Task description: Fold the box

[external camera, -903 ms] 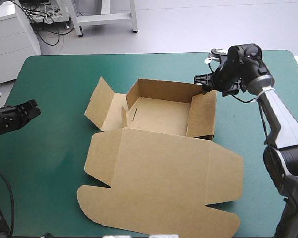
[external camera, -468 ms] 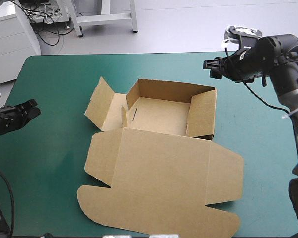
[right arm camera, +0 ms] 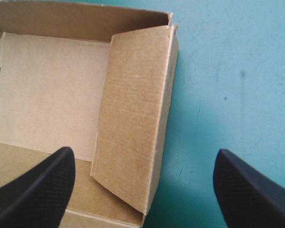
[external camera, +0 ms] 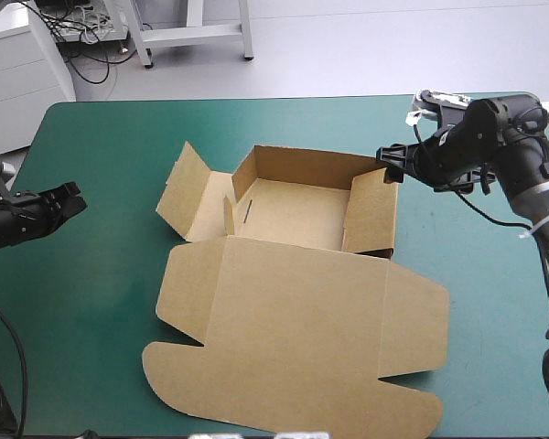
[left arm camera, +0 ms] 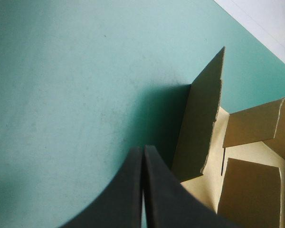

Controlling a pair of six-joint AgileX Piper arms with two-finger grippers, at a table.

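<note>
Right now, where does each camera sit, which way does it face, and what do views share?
High view: above, behind the robot, facing forward and down: teal-green table, brown board box, left gripper, right gripper.
Left wrist view: above the left wrist, facing along shut black fingers toward the box's raised left flap.
Right wrist view: above the right wrist, facing down between open black fingers onto the box's right wall.
All three share the box.

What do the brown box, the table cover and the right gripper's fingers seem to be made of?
Brown cut-sheet box: looks like corrugated cardboard, matte, with faint ribbing across its wall. Teal-green table cover: smooth, faintly speckled, soft sheen; perhaps a rubbery mat, unclear. Broad black fingers of the right gripper: matte, finely dimpled texture; likely rubber or plastic.
</note>
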